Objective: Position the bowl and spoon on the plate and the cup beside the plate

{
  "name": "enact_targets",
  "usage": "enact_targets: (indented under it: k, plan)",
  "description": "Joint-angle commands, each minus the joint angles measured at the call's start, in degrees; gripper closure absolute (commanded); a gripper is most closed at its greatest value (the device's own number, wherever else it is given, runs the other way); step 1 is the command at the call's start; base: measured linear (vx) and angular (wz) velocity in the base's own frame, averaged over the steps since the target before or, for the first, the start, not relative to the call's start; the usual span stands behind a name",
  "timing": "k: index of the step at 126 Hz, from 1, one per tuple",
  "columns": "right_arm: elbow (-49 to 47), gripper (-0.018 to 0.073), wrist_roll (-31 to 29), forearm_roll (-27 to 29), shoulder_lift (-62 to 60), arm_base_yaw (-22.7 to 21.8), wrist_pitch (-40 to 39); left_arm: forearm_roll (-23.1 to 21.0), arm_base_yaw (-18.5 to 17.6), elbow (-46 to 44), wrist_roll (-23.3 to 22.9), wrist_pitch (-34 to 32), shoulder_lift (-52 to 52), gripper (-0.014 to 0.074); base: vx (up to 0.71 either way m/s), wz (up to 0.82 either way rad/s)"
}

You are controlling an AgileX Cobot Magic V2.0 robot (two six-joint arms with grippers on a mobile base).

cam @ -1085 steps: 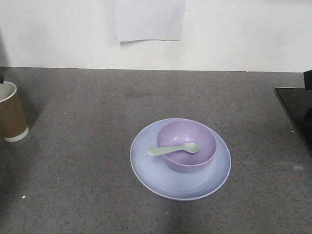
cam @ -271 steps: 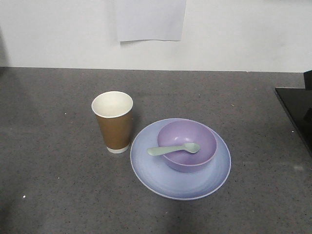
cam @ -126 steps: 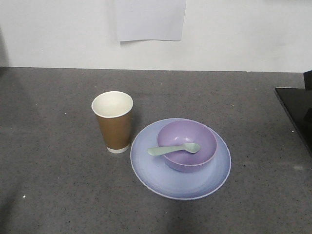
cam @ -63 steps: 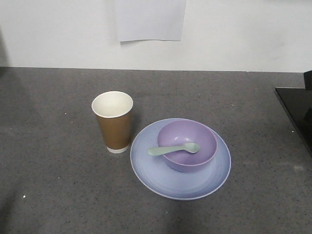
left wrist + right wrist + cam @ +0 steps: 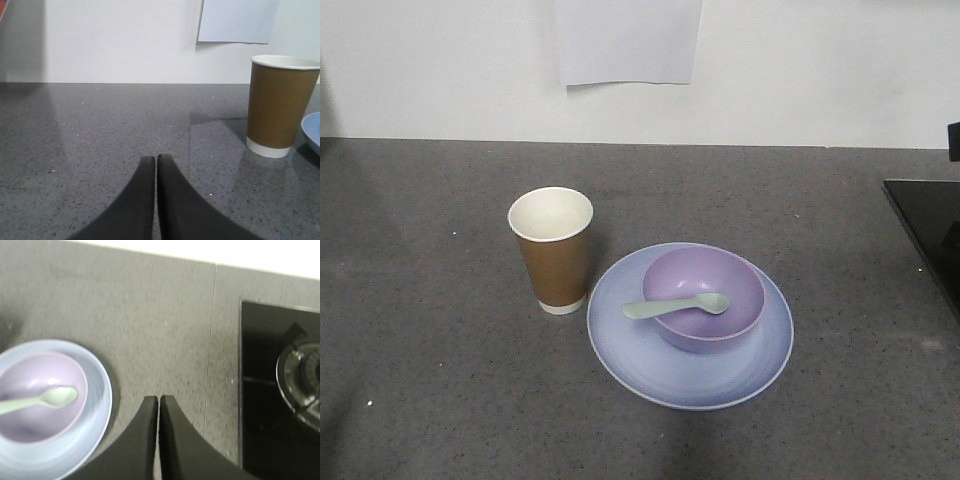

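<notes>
- Your front-facing view looks down at the counter [image 5: 440,400] from above its near edge, facing the wall, at middling range.
- Your left wrist view sits low over the counter, facing the wall; the cup [image 5: 280,105], at its right, also shows in the front view.
- Your right wrist view looks down at a slant; the plate [image 5: 97,405], lower left, is shared too.

Left of the cup [image 5: 551,250] the countertop [image 5: 420,330] lies bare and open; the plate [image 5: 650,365] sits just right of the cup, a narrow gap between; a black cooktop [image 5: 930,230] bounds the far right.
</notes>
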Motion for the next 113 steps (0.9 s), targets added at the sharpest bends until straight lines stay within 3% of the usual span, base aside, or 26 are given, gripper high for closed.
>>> enact_targets:
  k: [1,17,33,45,79,113]
  plan:
    - [2.2,0.0561,-0.5,-0.7,-4.0,-0.3,-9.2,0.0,0.1,0.6,-0.6,-3.8,-0.9,0.0604,0.00,0.00]
    - [15.4,0.0561,-0.4,2.7,-10.7,-3.2,-21.3,0.0,0.1,0.6,-0.6,-3.8,-0.9,0.0604,0.00,0.00]
    - [32.0,0.0561,-0.3,12.0,-20.0,-12.3,-32.2,0.0,0.1,0.6,-0.6,-3.8,-0.9,0.0604,0.00,0.00]
    - [44.0,0.0561,-0.3,13.8,-26.6,-16.8,-36.0,0.0,0.1,0.6,-0.6,-3.8,-0.9,0.0604,0.00,0.00]
    - [66.0,0.0561,-0.3,7.6,-44.0,-14.4,-47.4,0.0,0.1,0.6,-0.6,-3.8,-0.9,0.0604,0.00,0.00]
    - [77.2,0.0561,-0.3,2.5,-54.7,-13.9,-58.5,0.0,0.1,0.6,-0.6,-3.8,-0.9,0.0604,0.00,0.00]
